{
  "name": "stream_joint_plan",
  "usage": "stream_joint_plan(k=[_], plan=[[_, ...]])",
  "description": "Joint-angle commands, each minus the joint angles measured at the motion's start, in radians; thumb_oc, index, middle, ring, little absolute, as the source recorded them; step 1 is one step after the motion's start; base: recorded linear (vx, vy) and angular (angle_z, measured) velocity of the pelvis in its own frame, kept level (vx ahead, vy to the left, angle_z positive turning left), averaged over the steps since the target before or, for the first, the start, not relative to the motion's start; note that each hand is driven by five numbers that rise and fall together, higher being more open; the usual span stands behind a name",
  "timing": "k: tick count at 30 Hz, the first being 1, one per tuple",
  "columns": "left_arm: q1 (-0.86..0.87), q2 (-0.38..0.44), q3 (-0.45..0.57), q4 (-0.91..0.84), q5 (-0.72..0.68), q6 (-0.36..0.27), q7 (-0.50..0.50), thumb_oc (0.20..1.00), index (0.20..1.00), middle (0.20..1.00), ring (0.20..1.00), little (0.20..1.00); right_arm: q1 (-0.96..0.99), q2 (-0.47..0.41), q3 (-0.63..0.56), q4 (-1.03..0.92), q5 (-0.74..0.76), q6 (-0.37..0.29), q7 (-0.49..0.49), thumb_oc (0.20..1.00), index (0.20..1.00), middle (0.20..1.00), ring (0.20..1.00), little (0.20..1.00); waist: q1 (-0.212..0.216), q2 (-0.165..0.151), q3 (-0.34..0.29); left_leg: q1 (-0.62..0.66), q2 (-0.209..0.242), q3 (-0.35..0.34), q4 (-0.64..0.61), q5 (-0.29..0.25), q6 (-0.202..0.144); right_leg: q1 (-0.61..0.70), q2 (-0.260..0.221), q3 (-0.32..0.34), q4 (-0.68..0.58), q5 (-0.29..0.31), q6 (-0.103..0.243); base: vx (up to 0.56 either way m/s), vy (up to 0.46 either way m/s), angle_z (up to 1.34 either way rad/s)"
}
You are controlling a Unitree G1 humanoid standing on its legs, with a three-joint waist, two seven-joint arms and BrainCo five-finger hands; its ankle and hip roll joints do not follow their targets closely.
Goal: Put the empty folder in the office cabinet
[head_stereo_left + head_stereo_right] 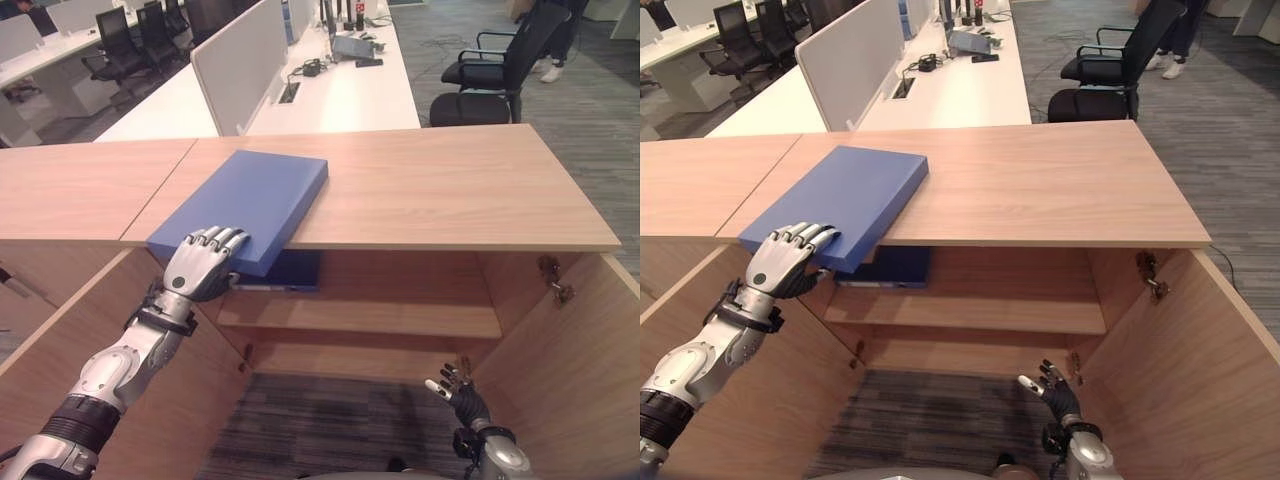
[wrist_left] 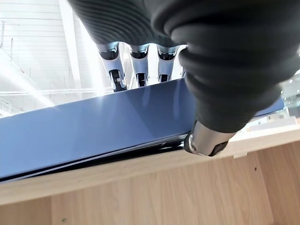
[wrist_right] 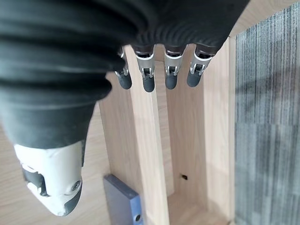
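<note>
The left hand (image 1: 204, 262) grips the near corner of the blue folder (image 1: 245, 205) — its fingers lie curled over the top face and the thumb comes from below, as the left wrist view shows. The folder lies flat on the wooden top of the office cabinet (image 1: 450, 190), turned a little, and its near corner sticks out past the front edge of the top, over the open inside.

The right hand (image 1: 1057, 390) hangs low in front of the cabinet, near the right door (image 1: 1200, 370); its fingers are loosely extended and hold nothing.

Both doors stand wide open. Inside, a shelf (image 1: 400, 320) runs across, and a second blue folder (image 1: 290, 272) lies on its left end, just under the hanging corner of the first one. The rest of the shelf to the right is bare wood. Behind the cabinet stands a white desk (image 1: 340, 100) with a divider panel (image 1: 240, 65), and a black office chair (image 1: 490, 75) beside it.
</note>
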Motion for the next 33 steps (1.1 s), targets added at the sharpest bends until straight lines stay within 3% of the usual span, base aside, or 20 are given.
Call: stream_joint_plan(k=[1,12,18,28,33], plan=[[-0.085,0.001,0.029,0.012,-0.043,0.001,-0.006,0.200,0.200,0.200,0.200,0.200,-0.043,0.006,0.022,-0.047,0.034,-0.040,-0.007,1.000,1.000,1.000,1.000,1.000,-0.003,-0.070,0.003,-0.031,0.070,-0.023,0.095,-0.032,-0.079,0.083,-0.058,-0.001,0.021,-0.118,0.080,0.00,0.000,0.00],[-0.066,-0.026,0.066,-0.022,-0.092,-0.005,-0.014,0.200,0.200,0.200,0.200,0.200,-0.045,0.021,0.015,-0.036,0.062,-0.030,-0.006,1.000,1.000,1.000,1.000,1.000,0.000,-0.075,0.002,-0.025,0.069,-0.029,0.096,-0.036,-0.076,0.087,-0.057,-0.001,0.030,-0.122,0.077,0.00,0.000,0.00],[-0.052,-0.049,0.154,-0.108,-0.182,-0.022,-0.012,0.200,0.200,0.200,0.200,0.200,-0.054,0.029,0.018,-0.037,0.047,-0.025,-0.013,1.000,1.000,1.000,1.000,1.000,0.008,-0.076,-0.002,-0.023,0.065,-0.036,0.088,-0.033,-0.073,0.089,-0.060,-0.008,0.029,-0.124,0.076,0.00,0.000,0.00],[-0.080,-0.110,0.283,-0.269,-0.393,-0.065,-0.025,0.200,0.200,0.200,0.200,0.200,-0.087,0.050,0.034,-0.044,0.034,-0.013,-0.021,1.000,1.000,1.000,1.000,1.000,0.021,-0.069,-0.008,-0.019,0.048,-0.049,0.060,-0.025,-0.062,0.087,-0.064,-0.020,0.032,-0.120,0.077,0.00,0.001,0.02],[-0.091,-0.154,0.314,-0.326,-0.581,-0.100,-0.050,0.200,0.200,0.200,0.200,0.200,-0.103,0.055,0.039,-0.046,0.022,-0.001,-0.026,1.000,1.000,1.000,1.000,1.000,0.023,-0.062,-0.010,-0.017,0.038,-0.058,0.034,-0.016,-0.054,0.079,-0.069,-0.029,0.036,-0.116,0.079,-0.02,0.008,0.07]])
